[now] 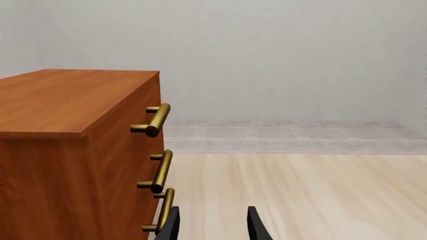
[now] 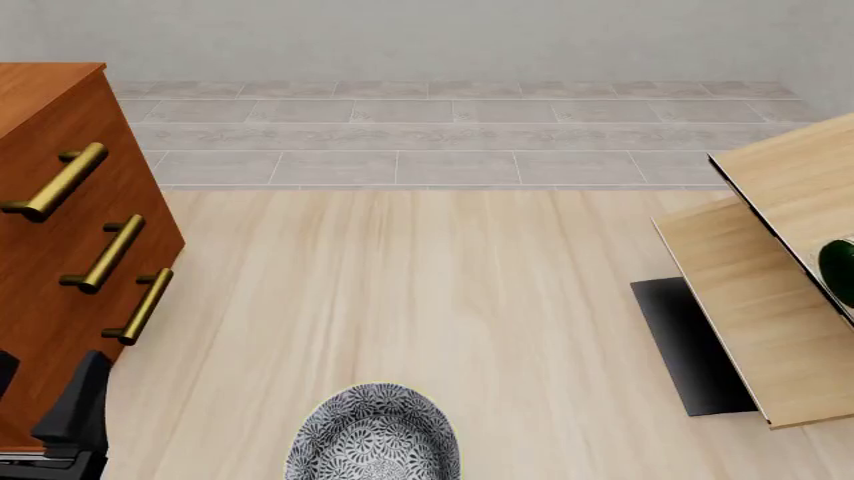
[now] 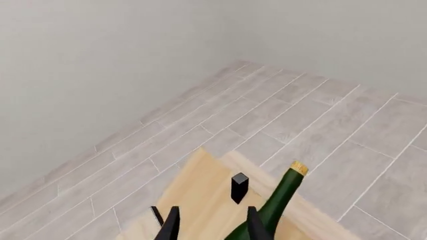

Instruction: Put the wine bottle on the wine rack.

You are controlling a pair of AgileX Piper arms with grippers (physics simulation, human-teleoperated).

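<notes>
The bottle [image 3: 279,200] lies slanted on the rack [image 2: 761,300] at the far right of the counter [image 2: 400,300]. In the front view only a small dark green curve of it [image 2: 841,265] shows at the right edge, resting on the rack's upper panels. The rack's tan slanted panels rise toward the right above a black base plate [image 2: 687,345] that sits flat on the counter.

In the right wrist view the bottle's neck points up and away, its tan top [image 3: 298,168] clear of the rack's edge and over the grey tiled floor [image 3: 300,115]. The right end effector [image 3: 211,225] hangs just above the rack with its two dark fingers apart; the bottle passes beside one finger [image 3: 255,225], but whether they touch cannot be told. Nothing sits between the fingers, so it is released. A small dark post [image 3: 239,187] stands on the rack just beyond them.

The left end effector [image 1: 212,225] is low at the near left, beside the cabinet [image 2: 54,250], its fingers parted and holding nothing. The cabinet's three brass handles [image 2: 110,253] face the counter's middle. A patterned grey bowl [image 2: 374,435] rests at the near edge, well apart from the rack.
</notes>
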